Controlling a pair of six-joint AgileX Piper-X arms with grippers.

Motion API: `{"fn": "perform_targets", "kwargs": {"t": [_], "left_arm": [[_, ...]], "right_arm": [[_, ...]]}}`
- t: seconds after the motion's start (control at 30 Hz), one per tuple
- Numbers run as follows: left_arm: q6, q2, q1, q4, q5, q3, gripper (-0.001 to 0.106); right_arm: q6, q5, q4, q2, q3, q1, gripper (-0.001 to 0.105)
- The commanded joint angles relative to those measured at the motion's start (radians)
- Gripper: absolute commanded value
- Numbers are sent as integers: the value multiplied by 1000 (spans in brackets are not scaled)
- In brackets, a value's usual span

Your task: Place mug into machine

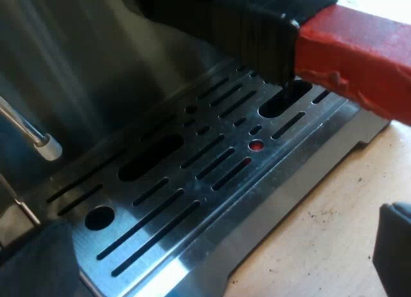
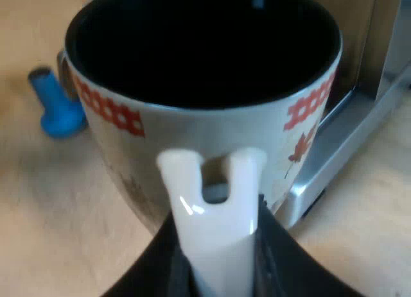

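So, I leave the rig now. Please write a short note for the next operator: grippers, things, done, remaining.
Left gripper: open, holding nothing, facing the drip tray, where the holder's red handle end sticks out above.
Right gripper: shut on the mug by its handle; the mug is over the wooden table, beside the machine's base. Blue tamper stands on the table beyond.
Done: mug gripped. Left: set mug on drip tray.

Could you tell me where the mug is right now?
In the right wrist view, my right gripper holds the mug by its handle, beside the machine's base.
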Motion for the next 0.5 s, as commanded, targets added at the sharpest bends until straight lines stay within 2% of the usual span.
{"fn": "perform_targets", "kwargs": {"t": [0.03,0.2,0.5], "left_arm": [[-1,-2,-5,-10,-7,-3,95],[-1,-2,-5,-10,-7,-3,95],[-4,-2,-5,-12,-7,-3,95]], "right_arm": [[9,15,-93,-7,14,27,0],[9,76,-102,-5,41,93,0],[52,283,-266,87,91,296,0]]}}
